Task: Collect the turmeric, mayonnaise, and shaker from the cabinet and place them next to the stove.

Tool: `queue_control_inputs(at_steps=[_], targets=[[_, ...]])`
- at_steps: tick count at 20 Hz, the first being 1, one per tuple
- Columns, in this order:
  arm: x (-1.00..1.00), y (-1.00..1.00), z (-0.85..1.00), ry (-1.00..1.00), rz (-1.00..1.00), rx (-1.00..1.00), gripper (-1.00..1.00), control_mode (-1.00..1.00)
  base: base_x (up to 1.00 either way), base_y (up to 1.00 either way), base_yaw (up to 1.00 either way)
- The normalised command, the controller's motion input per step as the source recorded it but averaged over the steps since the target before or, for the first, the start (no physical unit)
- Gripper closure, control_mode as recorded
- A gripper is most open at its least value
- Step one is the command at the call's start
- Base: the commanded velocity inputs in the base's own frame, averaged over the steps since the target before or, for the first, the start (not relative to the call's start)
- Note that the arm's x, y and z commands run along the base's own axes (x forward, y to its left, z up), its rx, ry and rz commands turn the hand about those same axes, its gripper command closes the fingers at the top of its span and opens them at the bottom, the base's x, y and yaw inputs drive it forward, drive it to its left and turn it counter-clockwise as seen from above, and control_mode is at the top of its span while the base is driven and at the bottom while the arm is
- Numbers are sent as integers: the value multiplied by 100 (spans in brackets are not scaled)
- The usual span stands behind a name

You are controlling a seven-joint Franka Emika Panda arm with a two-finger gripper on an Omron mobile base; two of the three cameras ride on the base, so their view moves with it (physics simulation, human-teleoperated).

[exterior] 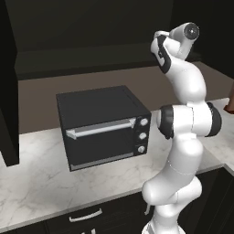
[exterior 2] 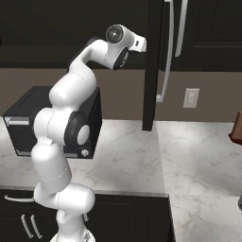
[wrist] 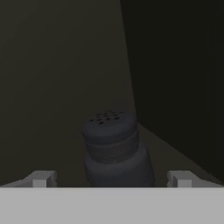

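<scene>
The shaker [wrist: 111, 144], a slim dark grey bottle with a holed cap, stands upright on the dark shelf of the cabinet [exterior 2: 152, 61]. In the hand view it is close ahead and centred. My gripper [wrist: 111, 178] is open, one fingertip on each side of the shaker's base and neither touching it. In the base views the arm reaches up into the cabinet, and the hand is hidden behind the open door with the curved silver handle [exterior 2: 168, 52]. The turmeric, the mayonnaise and the stove are out of view.
A black toaster oven [exterior: 103, 125] with a silver handle sits on the marble counter [exterior: 41, 178] below the cabinet, to the arm's left. A wall outlet [exterior 2: 191, 98] is on the backsplash. A reddish-brown object [exterior 2: 237, 127] shows at the right edge.
</scene>
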Motion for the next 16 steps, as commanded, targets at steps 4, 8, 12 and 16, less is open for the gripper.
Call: queue_control_inputs(at_steps=[4,8,12,16], targets=[[4,0,-1,0,0,0,100,-100,0,0,0],[9,0,-1,0,0,0,100,-100,0,0,0],[9,0,0,0,0,0,100,-100,0,0,0],[3,0,-5,0,0,0,100,-100,0,0,0]])
